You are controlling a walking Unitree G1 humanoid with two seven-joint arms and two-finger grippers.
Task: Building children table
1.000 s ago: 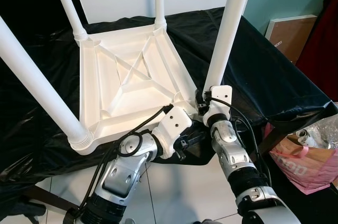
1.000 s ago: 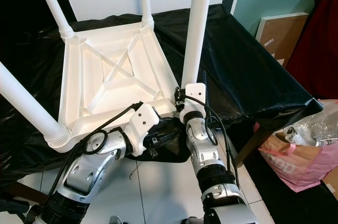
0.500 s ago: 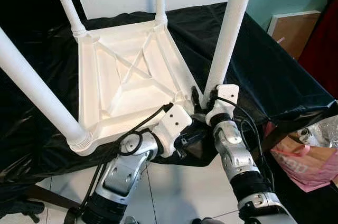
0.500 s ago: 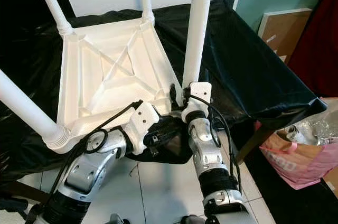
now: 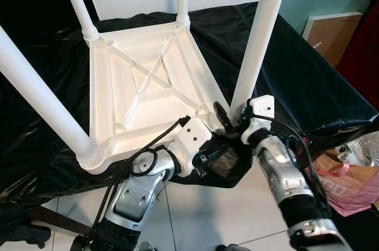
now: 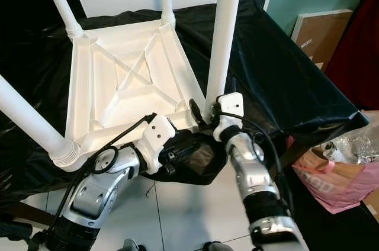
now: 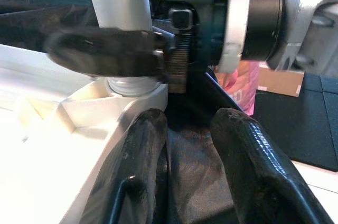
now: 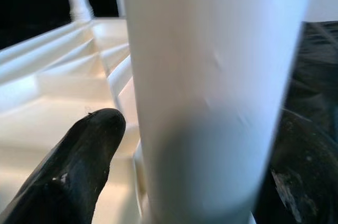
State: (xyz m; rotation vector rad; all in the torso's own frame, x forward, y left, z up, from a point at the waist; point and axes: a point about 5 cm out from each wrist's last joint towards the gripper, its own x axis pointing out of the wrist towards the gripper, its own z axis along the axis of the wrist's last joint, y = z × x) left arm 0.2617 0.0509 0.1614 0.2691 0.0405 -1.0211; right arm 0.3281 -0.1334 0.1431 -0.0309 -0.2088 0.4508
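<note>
White children table [image 5: 142,85] upside down on black-draped tabletop [image 5: 296,79]. My right claw [image 5: 228,115] straddles near leg [image 5: 257,38] at its base (fingers spread, contact unclear). Left claw [image 7: 185,182] parted, empty, beside that corner.

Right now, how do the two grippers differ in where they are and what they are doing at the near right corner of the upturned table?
The right gripper stands at the near right leg, a finger on each side of it just above the socket; the left gripper lies lower, at the table corner's edge over the black cloth, with nothing between its fingers. The right fingers are spread wide; the left ones are closer together but open. Both work at the same corner.
</note>
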